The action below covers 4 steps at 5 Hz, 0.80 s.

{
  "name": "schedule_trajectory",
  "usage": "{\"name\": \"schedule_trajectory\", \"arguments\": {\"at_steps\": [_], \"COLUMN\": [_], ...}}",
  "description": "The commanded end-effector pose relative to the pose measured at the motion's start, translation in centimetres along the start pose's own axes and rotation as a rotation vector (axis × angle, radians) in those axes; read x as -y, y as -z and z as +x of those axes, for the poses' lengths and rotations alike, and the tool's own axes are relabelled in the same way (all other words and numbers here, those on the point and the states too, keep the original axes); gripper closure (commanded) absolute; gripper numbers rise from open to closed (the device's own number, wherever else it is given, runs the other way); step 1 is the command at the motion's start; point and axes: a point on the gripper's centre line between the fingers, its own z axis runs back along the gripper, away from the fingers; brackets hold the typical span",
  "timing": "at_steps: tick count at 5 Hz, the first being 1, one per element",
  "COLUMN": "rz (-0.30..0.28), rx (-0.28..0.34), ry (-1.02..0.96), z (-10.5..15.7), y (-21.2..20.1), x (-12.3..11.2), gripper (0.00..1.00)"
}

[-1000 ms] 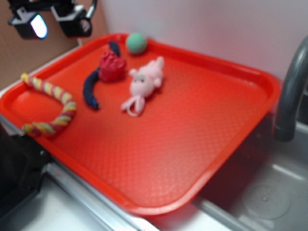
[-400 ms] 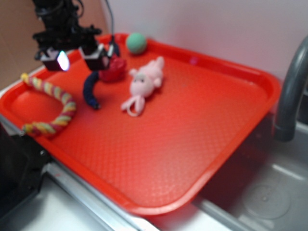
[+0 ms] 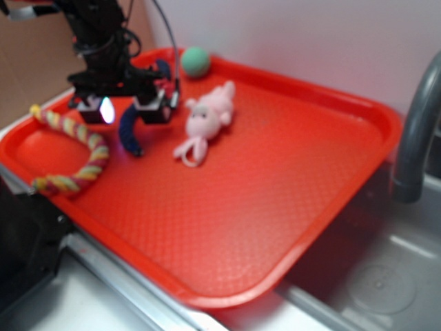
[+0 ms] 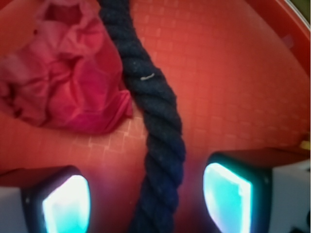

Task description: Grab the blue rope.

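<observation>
Low over the far left part of the textured red plastic tray (image 3: 289, 179), the black gripper (image 3: 127, 110) is spread wide, one lit pad (image 4: 65, 201) on each side of the thick, twisted navy-blue rope (image 4: 158, 131). Neither pad touches it, as far as the blurred wrist view lets me judge. A crumpled red object (image 4: 73, 82) lies beside the strand. A pink plush animal (image 3: 205, 118) lies just beside it.

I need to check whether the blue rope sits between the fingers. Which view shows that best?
The wrist view: the blue rope runs straight down between the two open fingers. In the exterior view the gripper hides most of the rope's middle, leaving only its lower curve and far upper end visible.
</observation>
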Motion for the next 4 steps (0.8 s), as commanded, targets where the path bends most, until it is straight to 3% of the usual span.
{"name": "schedule_trajectory", "arguments": {"at_steps": [1,3,4], "rz": [-0.024,-0.025,-0.008], "rx": [0.037,0.031,0.041], "ry": [-0.018,-0.055,-0.075], "z": [0.9,1.0,0.8], "y": [0.5,0.4,-1.9], "x": [-0.3,-0.4,0.4], "gripper": [1.0,1.0,1.0]}}
